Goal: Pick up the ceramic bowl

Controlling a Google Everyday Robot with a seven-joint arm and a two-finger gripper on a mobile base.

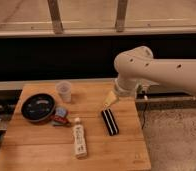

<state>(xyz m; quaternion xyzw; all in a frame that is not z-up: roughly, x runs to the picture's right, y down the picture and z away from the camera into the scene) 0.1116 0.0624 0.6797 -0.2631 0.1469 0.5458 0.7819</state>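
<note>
The ceramic bowl [38, 106] is round, shallow and dark with faint light marks inside. It sits on the left part of the wooden table [41, 155]. My gripper [110, 100] hangs from the white arm [151, 70] over the right half of the table, well to the right of the bowl and high above a black bar-shaped object [110, 122]. It holds nothing that I can see.
A translucent plastic cup [64, 91] stands just behind and right of the bowl. A small red and blue packet [60, 117] lies against the bowl's right edge. A white bottle [79, 140] lies in front. A dark wall and window rail run behind the table.
</note>
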